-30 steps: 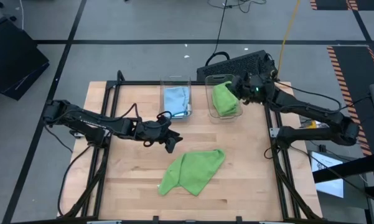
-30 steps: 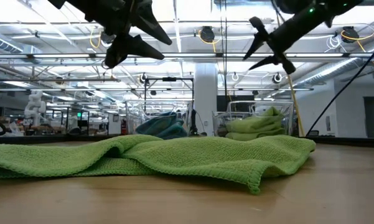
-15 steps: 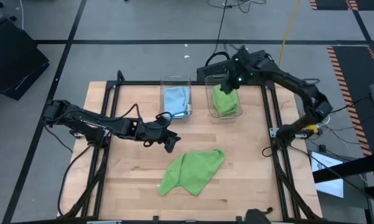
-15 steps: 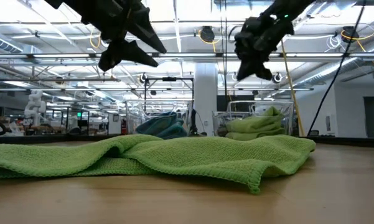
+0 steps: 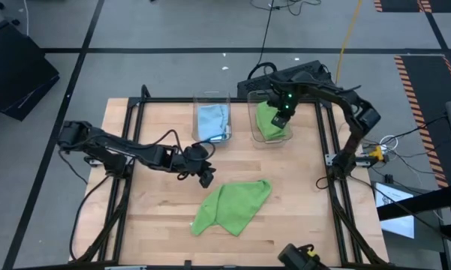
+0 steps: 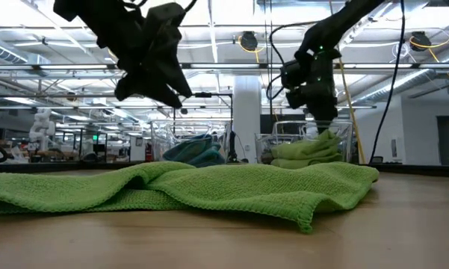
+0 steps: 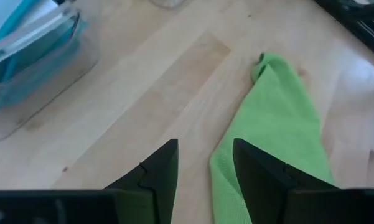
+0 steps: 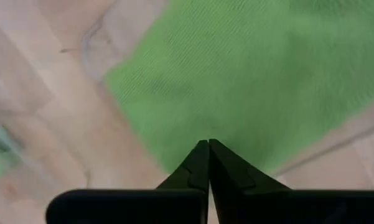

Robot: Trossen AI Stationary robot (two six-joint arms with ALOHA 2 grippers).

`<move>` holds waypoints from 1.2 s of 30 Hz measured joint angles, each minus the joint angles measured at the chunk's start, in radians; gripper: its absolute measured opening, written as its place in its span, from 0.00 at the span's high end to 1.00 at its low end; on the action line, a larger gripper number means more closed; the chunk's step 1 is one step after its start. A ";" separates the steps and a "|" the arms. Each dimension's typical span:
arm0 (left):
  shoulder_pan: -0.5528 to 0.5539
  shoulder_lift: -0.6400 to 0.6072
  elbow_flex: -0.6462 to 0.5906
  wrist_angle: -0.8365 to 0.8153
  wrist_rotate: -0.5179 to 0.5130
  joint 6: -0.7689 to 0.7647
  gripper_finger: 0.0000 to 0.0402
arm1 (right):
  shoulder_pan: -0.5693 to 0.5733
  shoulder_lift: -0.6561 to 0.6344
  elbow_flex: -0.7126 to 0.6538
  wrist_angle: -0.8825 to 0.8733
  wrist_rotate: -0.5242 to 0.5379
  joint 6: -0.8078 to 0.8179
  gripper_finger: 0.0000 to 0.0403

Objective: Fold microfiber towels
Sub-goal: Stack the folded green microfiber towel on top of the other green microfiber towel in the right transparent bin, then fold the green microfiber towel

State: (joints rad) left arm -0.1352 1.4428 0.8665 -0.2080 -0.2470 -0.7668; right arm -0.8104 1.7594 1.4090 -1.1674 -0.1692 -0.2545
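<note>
A lime green microfiber towel (image 5: 233, 206) lies crumpled on the wooden table, lumpy in the low view (image 6: 209, 187). My left gripper (image 5: 205, 178) hangs open above the table just beyond the towel's far left edge (image 7: 280, 137), fingers slanting down and touching nothing. A folded green towel (image 5: 270, 124) rests in the right clear bin at the back. My right gripper (image 5: 279, 118) points straight down over it, shut (image 8: 208, 144). Light blue towels (image 5: 213, 120) lie in the left clear bin. My right gripper stands shut, pointing down from above at the top of the folded green towel (image 8: 236, 74) in the right bin. Nothing shows between its fingers. I cannot tell whether its tips touch the cloth.
The two clear bins (image 5: 229, 101) stand side by side at the table's far edge. A black metal frame (image 5: 127, 150) runs along the table's sides. Bare wood (image 5: 300, 217) lies right of the crumpled towel. Dark gear (image 5: 300, 73) sits behind the bins.
My right gripper has swung from the right of the green bin to over it, tipped from level to pointing down, sunk toward the towel inside, and shut. My left gripper has sunk a little and tipped further down toward the crumpled towel, staying open.
</note>
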 joint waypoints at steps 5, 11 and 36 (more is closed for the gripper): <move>0.001 0.026 -0.001 0.001 0.000 -0.029 0.61 | 0.007 0.050 0.000 0.014 0.001 0.005 1.00; 0.001 0.024 0.001 -0.001 -0.024 -0.012 0.61 | 0.021 0.101 -0.008 0.024 0.032 0.005 1.00; -0.073 0.075 0.001 0.069 0.161 0.098 0.60 | 0.056 -0.319 -0.018 0.034 -0.017 0.230 1.00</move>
State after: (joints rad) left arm -0.2087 1.5173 0.8677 -0.1387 -0.0859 -0.6689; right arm -0.7546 1.4400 1.3911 -1.1334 -0.1865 -0.0245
